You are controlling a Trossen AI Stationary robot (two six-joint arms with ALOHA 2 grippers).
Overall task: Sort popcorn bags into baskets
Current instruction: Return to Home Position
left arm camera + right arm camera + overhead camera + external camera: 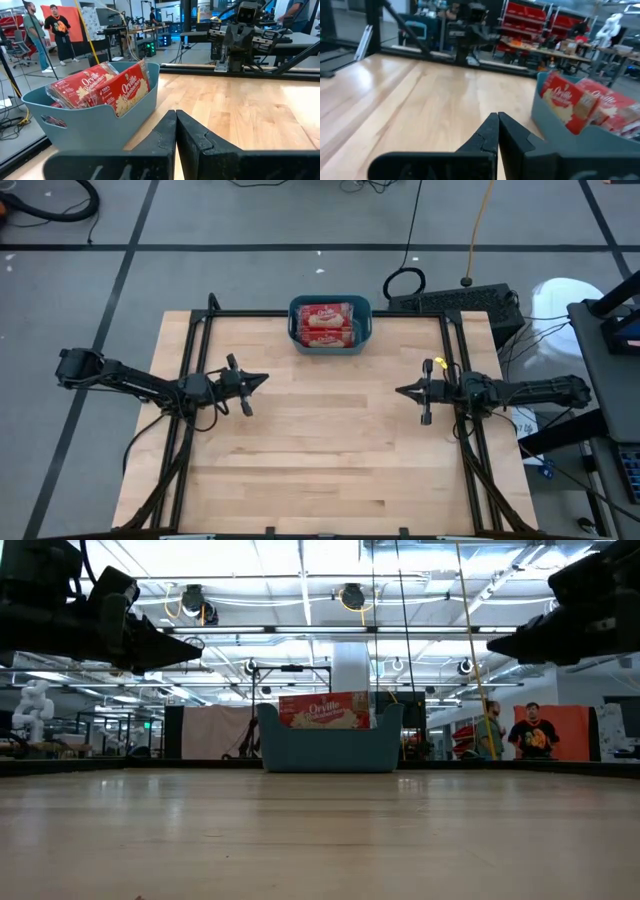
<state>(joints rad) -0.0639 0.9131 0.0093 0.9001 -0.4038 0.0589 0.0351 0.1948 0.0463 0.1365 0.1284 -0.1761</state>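
Wood table (320, 450): L gripper (264, 379), R gripper (399, 391) both closed, empty; bags (326, 323) in basket (331, 350).

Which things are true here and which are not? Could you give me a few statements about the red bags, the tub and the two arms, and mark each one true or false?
1. The popcorn bags lie inside the teal tub. True.
2. The left gripper holds a bag. False: its fingers are shut on nothing, above bare wood.
3. The tub stands at the table's far edge, about midway between the arms. True.
4. The right gripper reaches into the tub. False: it hovers well apart from it, fingers shut.
5. Several bags lie loose on the table. False: none shows outside the tub.
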